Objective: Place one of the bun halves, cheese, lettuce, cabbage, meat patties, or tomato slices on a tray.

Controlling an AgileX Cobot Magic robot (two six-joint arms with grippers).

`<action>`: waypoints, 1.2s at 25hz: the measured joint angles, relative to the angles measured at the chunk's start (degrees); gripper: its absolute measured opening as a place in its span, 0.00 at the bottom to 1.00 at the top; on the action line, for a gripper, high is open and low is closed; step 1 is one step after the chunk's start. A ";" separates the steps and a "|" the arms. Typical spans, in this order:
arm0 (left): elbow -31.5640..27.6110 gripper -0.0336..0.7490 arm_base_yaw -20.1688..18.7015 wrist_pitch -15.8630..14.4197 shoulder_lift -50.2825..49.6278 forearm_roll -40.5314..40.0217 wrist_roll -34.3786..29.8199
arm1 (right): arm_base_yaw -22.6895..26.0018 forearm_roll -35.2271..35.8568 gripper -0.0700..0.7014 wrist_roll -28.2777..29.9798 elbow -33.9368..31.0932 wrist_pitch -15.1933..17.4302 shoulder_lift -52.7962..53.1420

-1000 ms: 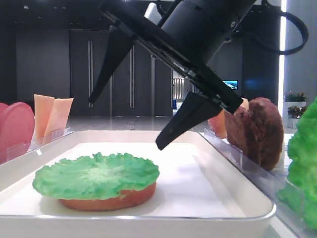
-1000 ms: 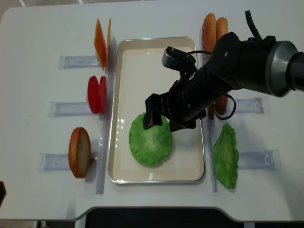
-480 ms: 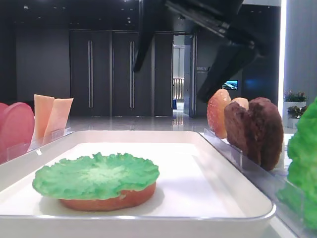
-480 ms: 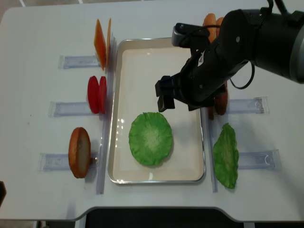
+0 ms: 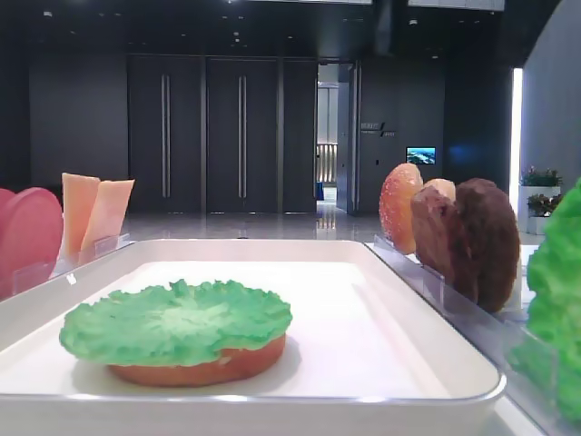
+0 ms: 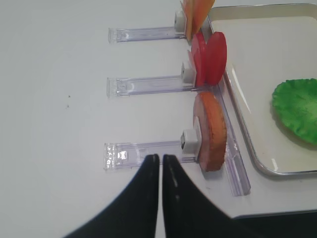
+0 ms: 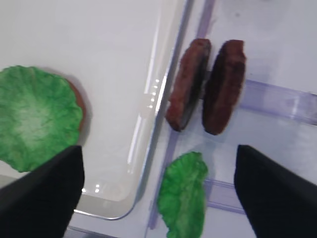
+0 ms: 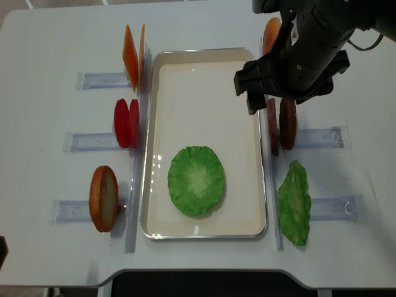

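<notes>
On the white tray (image 8: 154,93) a green lettuce (image 8: 196,180) lies on a bun half (image 5: 200,368). My right gripper (image 7: 158,173) hovers open and empty above the two meat patties (image 8: 280,124), which stand on edge in a rack right of the tray. Another green leaf (image 8: 294,202) leans nearer the front; lettuce or cabbage, I cannot tell. Left of the tray stand cheese (image 8: 132,55), tomato slices (image 8: 126,122) and a bun half (image 8: 103,198). My left gripper (image 6: 159,157) is shut and empty, raised beside that bun's rack.
More buns (image 8: 271,34) stand at the back right, partly under the right arm. Clear plastic racks (image 8: 93,80) line both sides of the tray. The table's front edge (image 8: 198,286) runs just below the tray.
The right arm has risen off the lettuce and swung back and right over the patties, leaving the low view. Its jaws stayed open. The lettuce stays on the bun.
</notes>
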State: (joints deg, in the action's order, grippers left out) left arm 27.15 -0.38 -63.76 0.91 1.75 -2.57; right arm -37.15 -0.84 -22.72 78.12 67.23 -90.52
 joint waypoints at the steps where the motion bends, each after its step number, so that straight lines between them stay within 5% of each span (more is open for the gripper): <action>1: 0.00 0.06 0.00 0.00 0.00 0.00 0.00 | 0.00 -1.38 0.85 -0.22 0.45 1.16 0.00; 9: 0.00 0.06 0.00 0.00 0.00 0.00 0.00 | 4.44 -4.22 0.85 1.12 0.86 2.54 0.50; 25: 0.00 0.06 0.00 0.00 0.00 0.00 0.00 | 37.70 -4.03 0.85 14.05 0.86 2.54 0.76; 30: 0.00 0.06 0.00 0.00 0.00 0.00 0.00 | 41.77 0.84 0.85 17.93 0.86 2.77 0.76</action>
State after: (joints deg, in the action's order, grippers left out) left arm 27.15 -0.38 -63.76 0.91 1.75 -2.57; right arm 4.62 0.00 -4.79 78.98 70.00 -89.76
